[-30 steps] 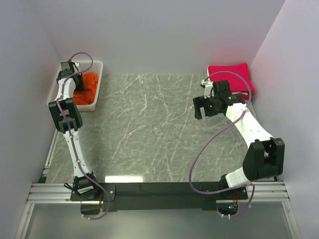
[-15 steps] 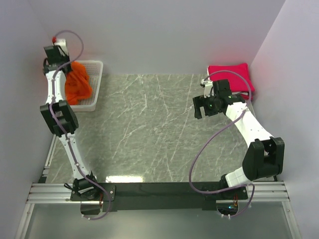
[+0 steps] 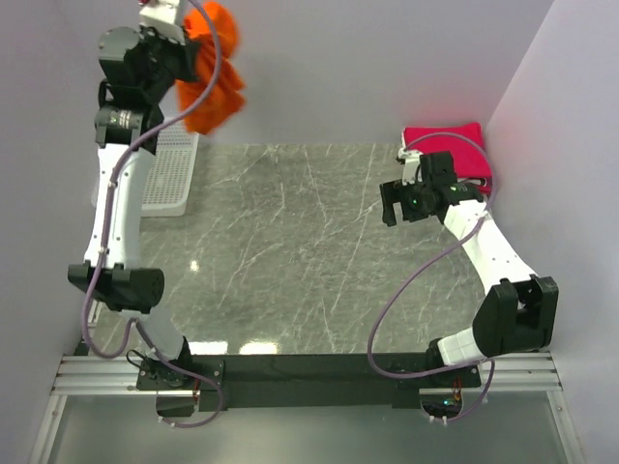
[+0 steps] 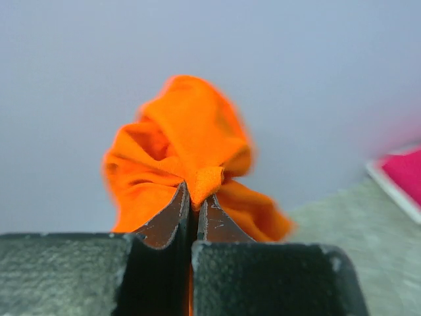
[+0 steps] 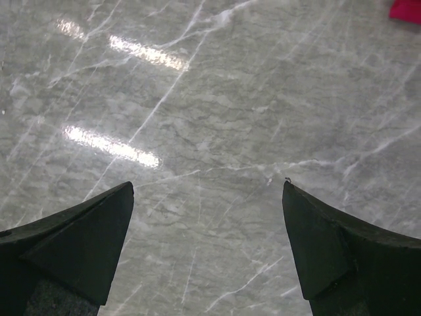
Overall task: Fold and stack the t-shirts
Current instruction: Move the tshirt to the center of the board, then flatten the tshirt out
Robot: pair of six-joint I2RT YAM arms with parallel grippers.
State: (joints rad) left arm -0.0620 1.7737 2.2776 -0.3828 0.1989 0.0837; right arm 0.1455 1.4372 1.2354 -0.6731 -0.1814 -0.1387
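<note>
A plain orange t-shirt (image 3: 215, 82) is seen held aloft by the left gripper (image 4: 194, 197), whose jaws are pressed together on a pinched fold of the cloth; in the left wrist view the fabric (image 4: 191, 145) is shown bunched into a loose knot just beyond the fingertips, with the grey back wall (image 4: 296, 66) behind it. From above, the left arm (image 3: 111, 213) is shown stretched tall at the far left corner, and the crumpled shirt is seen hanging in the air against the wall, above and just to the right of the white mesh basket (image 3: 172, 179), clear of the grey marble table (image 3: 290, 251). The basket is set at the far left edge of the table and is partly hidden by the arm. At the far right corner, a crimson-pink stack of folded t-shirts (image 3: 459, 140) is laid flat beside the walls; a blurred strip of it is caught at the right edge of the left wrist view. The right gripper (image 5: 207, 187) is held with its jaws spread wide and nothing between them, bare marble being shown beneath the two dark fingertips. In the overhead view it is poised over the table just in front of the crimson-pink stack, well apart from the orange shirt, and a corner of pink is glimpsed at the top right of the right wrist view
</note>
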